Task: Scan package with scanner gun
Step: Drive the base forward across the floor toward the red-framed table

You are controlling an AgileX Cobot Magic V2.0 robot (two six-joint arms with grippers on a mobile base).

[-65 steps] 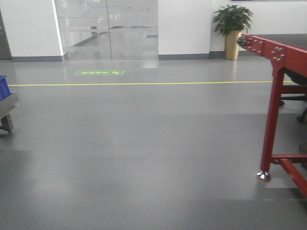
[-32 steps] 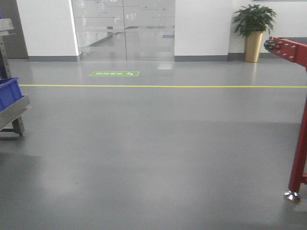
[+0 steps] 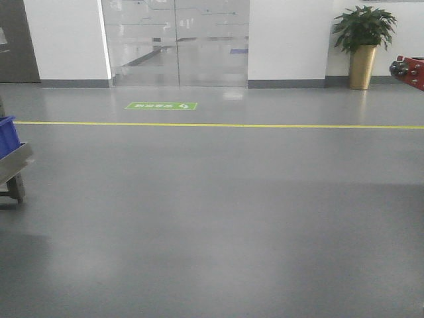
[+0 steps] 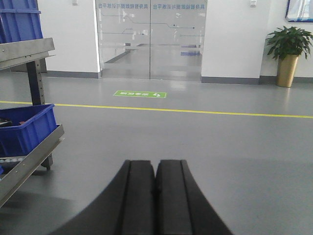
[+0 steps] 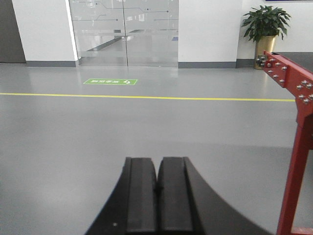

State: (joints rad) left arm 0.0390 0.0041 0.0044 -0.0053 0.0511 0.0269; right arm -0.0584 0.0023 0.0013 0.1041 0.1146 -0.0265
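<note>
The package and the scanner gun are out of view in every frame. My left gripper (image 4: 155,164) is shut and empty, its black fingers pressed together and pointing out over bare grey floor. My right gripper (image 5: 157,160) is also shut and empty, held over the floor. Neither gripper shows in the front view.
A metal rack (image 4: 29,161) with a blue bin (image 4: 24,128) stands at the left, also in the front view (image 3: 13,165). A red metal frame (image 5: 293,147) stands at the right, its corner at the front view's edge (image 3: 412,69). Glass doors (image 3: 177,43), a potted plant (image 3: 363,46), a yellow floor line (image 3: 218,125).
The front view has swung left: the red frame slid out to the right edge, and the rack with the blue bin stays at the left edge.
</note>
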